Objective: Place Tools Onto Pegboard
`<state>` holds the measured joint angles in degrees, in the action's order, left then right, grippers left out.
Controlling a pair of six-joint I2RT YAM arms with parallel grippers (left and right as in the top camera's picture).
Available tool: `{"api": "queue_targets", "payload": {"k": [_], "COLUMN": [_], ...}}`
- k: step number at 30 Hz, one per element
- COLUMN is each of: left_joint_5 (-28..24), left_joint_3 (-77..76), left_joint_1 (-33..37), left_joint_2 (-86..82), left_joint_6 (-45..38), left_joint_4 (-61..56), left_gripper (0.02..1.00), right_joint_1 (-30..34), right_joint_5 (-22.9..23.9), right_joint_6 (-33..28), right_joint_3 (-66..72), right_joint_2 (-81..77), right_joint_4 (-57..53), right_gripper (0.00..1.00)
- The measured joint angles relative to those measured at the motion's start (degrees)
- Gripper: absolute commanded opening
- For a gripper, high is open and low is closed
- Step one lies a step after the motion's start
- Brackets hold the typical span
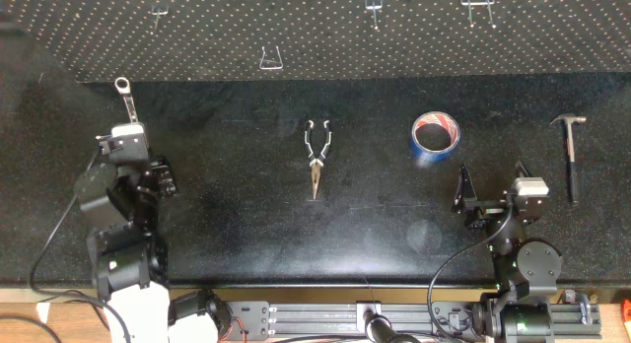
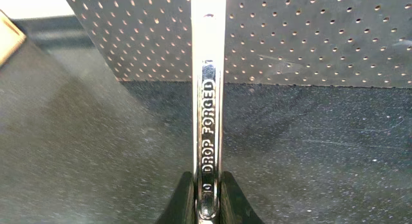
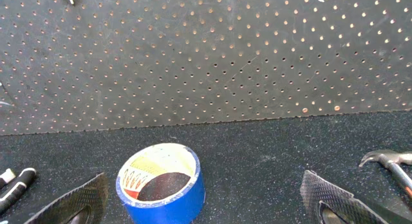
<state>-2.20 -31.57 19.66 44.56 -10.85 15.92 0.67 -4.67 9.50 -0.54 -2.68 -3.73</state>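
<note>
Top view, with both wrist views: I have the left gripper clamped on the lower shank of the wrench, which it holds above the surface's back left corner, ring end toward the pegboard. The right gripper hangs near the surface's front right, jaws wide apart, with the blue tape roll lying just ahead of it.

Handling, as I judge it: the wrench is forged steel, rigid and dense for its slim form, with a polished face that could slip or swivel between the pads. The flat shank is the sensible hold. Gripping low leaves the ring end free to go over a hook.

Surface: a black, grainy surface carries the pliers at mid-width, the tape roll right of them, and the hammer by the right edge, all well apart. The pegboard rises from the back edge and bears several wire hooks; the nearest to the wrench is at the upper left. A metal rail runs along the front edge.
</note>
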Motion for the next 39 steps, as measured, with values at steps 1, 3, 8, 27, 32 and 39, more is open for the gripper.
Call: {"api": "queue_targets", "payload": {"k": [1, 3, 8, 27, 32, 39], "left_joint_5": [-0.7, -1.6, -2.4, -0.7, -0.6, -0.6], "left_joint_3": [0.0, -0.7, -7.9, -16.6, -16.6, -16.6], "left_joint_1": [0.0, -1.6, -8.2, -8.1, -8.2, -8.2], "left_joint_2": [2.1, 6.6, 14.4, 22.9, 22.9, 24.9], "left_joint_6": [1.4, 3.1, 0.6, 3.5, 3.7, 3.7], "left_joint_4": [0.2, 0.3, -0.8, 2.5, 2.9, 1.7], "left_gripper": [0.029, 0.029, 0.029, 0.029, 0.027, 0.029], "right_joint_1": [0.0, 0.0, 0.0, 0.0, 0.0, 0.0], "right_joint_5": [0.0, 0.0, 0.0, 0.0, 0.0, 0.0], "right_joint_6": [0.0, 0.0, 0.0, 0.0, 0.0, 0.0], "right_joint_3": [0.0, 0.0, 0.0, 0.0, 0.0, 0.0], "right_joint_2": [0.0, 0.0, 0.0, 0.0, 0.0, 0.0], "right_joint_4": [0.0, 0.0, 0.0, 0.0, 0.0, 0.0], "right_gripper": [0.976, 0.976, 0.976, 0.976, 0.976, 0.976]}}
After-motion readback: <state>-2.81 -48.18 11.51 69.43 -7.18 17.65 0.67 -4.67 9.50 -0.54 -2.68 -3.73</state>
